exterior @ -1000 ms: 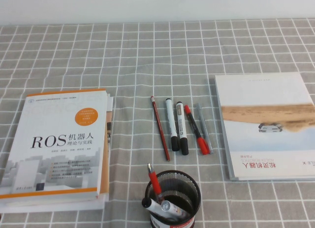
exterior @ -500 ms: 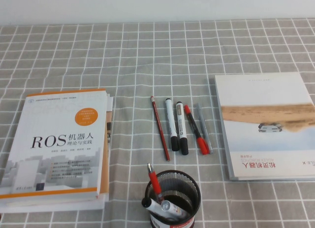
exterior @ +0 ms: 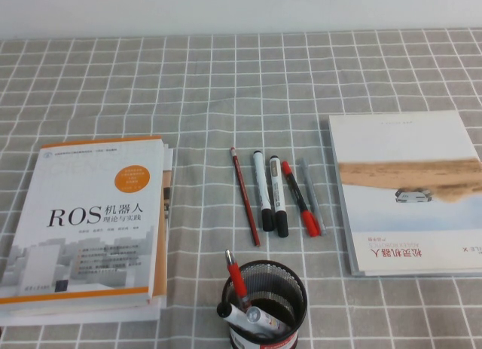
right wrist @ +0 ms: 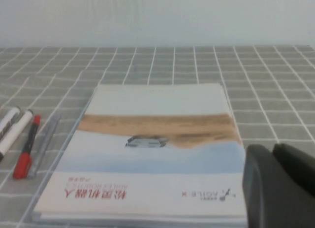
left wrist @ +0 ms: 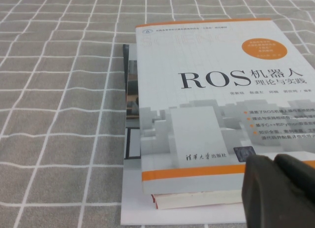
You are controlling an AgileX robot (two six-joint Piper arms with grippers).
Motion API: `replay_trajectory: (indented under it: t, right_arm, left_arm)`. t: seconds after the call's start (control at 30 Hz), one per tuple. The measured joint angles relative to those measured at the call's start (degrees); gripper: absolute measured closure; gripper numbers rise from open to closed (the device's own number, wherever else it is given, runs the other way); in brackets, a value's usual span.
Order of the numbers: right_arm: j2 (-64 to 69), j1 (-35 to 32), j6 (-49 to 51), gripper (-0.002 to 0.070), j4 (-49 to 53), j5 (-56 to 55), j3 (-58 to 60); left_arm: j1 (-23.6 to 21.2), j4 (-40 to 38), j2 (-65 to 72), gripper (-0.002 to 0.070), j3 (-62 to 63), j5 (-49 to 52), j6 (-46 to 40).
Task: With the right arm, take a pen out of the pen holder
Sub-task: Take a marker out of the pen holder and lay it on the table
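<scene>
A black mesh pen holder (exterior: 298, 287) stands at the table's near edge, in the middle. A red pen (exterior: 236, 277) and a black-and-silver marker (exterior: 245, 316) lean in it. Neither gripper shows in the high view. My right gripper (right wrist: 272, 153) is shut and empty, low over the near right corner of the white booklet (right wrist: 152, 144), well to the right of the holder. My left gripper (left wrist: 273, 162) is shut and empty, hovering over the near corner of the ROS book (left wrist: 206, 105).
Between the books lie a red pencil (exterior: 245, 196), two black-capped white markers (exterior: 262, 189), a red pen (exterior: 300, 198) and a grey pen (exterior: 312, 196). The ROS book (exterior: 90, 221) tops a stack at the left. The booklet (exterior: 410, 191) is at the right.
</scene>
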State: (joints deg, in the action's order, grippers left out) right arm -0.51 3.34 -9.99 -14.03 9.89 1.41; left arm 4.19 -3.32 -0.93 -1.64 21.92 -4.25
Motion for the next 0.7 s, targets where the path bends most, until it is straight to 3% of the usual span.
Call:
replay_trajectory:
  t: [0.33,0.7]
  right_arm:
    - [0.0,0.0,-0.13,0.0688,0.22,11.59,0.12]
    - [0.0,0.0,-0.13,0.0688,0.12,12.62,0.12]
  left_arm:
    - [0.0,0.0,0.0,0.0678,0.0,0.0,0.0]
    - [0.0,0.0,0.0,0.0678,0.0,0.0,0.0]
